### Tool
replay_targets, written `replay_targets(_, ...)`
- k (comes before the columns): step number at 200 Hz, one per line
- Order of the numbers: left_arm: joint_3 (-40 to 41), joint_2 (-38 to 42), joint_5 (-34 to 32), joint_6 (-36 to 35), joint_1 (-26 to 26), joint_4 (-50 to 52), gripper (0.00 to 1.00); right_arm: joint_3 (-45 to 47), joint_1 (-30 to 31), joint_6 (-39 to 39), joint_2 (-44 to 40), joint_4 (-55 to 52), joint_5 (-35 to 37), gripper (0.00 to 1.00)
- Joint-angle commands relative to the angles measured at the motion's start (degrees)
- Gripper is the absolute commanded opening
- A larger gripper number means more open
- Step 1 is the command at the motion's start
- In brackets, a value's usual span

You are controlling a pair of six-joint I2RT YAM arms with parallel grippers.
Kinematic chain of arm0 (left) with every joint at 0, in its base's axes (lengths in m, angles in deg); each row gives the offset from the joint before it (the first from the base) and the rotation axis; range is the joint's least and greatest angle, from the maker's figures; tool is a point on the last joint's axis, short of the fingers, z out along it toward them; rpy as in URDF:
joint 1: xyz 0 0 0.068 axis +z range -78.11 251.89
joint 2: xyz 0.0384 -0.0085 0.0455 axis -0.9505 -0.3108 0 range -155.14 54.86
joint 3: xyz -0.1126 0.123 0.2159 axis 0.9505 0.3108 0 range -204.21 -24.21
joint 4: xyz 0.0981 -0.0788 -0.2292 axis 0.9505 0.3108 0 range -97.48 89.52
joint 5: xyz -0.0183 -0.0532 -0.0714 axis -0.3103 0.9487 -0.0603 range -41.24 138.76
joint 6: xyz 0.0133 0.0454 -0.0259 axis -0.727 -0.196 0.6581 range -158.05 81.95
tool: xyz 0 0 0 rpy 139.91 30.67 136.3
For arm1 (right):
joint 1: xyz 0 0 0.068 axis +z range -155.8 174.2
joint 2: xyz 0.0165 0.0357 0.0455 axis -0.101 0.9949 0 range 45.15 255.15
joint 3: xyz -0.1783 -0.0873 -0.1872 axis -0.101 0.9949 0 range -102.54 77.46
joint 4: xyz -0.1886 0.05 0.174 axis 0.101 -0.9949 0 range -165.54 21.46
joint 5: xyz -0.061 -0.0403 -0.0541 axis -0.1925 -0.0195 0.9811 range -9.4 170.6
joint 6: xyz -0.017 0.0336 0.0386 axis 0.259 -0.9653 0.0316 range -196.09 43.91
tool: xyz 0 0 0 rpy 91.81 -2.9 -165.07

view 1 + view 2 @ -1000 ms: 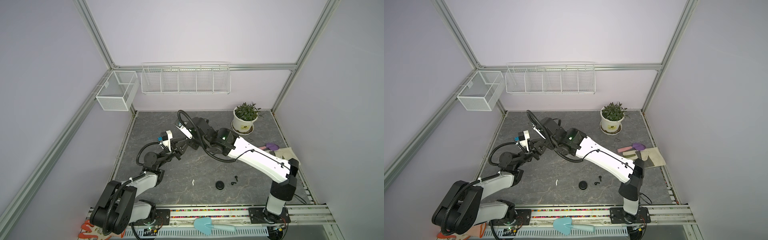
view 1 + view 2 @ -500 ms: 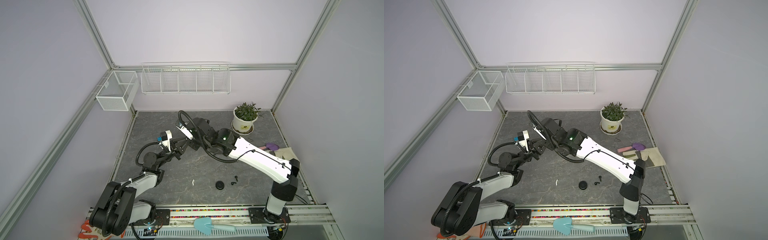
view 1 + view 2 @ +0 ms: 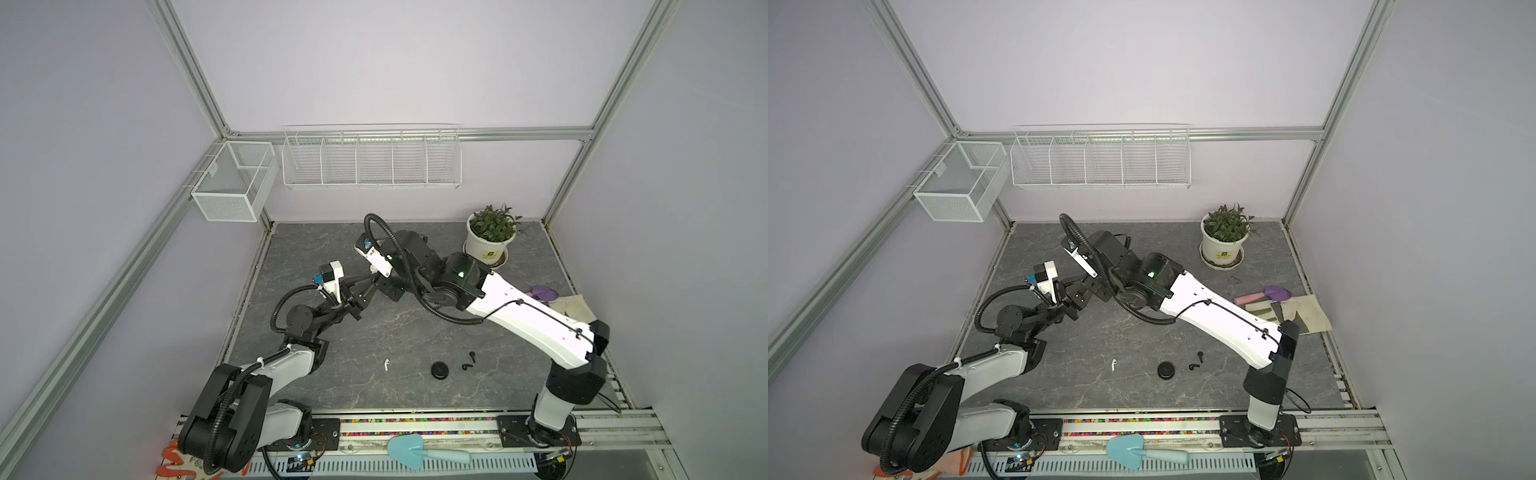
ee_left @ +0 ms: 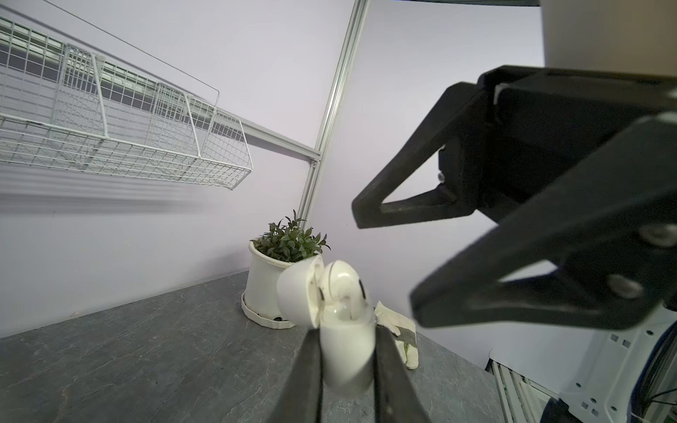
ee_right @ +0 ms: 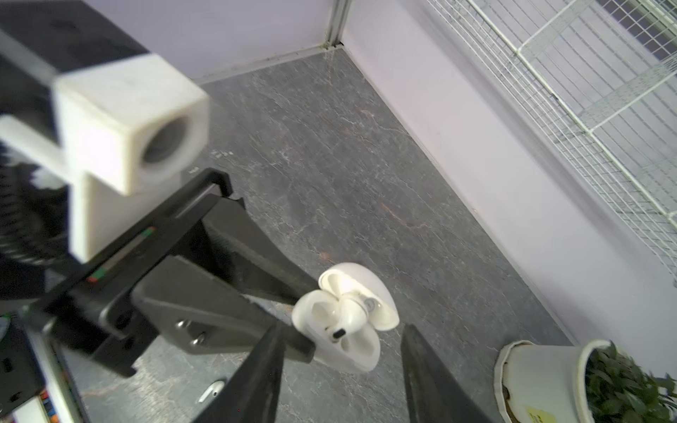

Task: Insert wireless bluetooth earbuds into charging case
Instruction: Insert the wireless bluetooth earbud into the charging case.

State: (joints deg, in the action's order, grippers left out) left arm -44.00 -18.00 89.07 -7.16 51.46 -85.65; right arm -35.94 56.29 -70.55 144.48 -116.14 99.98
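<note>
Nearest, at 6 o'clock on the surface (image 3: 374, 328): loose white earbud (image 3: 386, 365), black case (image 3: 440, 369) and black earbuds (image 3: 466, 366) toward its 3 o'clock. Farther in: left fingers (image 4: 309, 377) clamped on open white charging case (image 4: 348, 355) with seated earbud (image 4: 342, 282); right fingers (image 4: 531, 293) spread, just beside.

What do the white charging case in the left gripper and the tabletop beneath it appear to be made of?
The charging case: likely moulded plastic, smooth glossy white, given soft highlights on its rounded shell and open lid. The tabletop: matte dark grey with pale veins, stone-like; real slate or printed laminate, I cannot tell.
</note>
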Motion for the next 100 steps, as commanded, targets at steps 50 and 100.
replay_targets(50,2.0,0.6,0.5,-0.9,-0.2,-2.9,0.0,25.6,-9.3,-18.6,-21.1,7.4,-21.8,0.57)
replay_targets(100,2.2,1.3,1.2,-1.9,-0.3,-2.7,0.0,13.7,-10.2,-19.6,-12.7,5.4,-28.3,0.5)
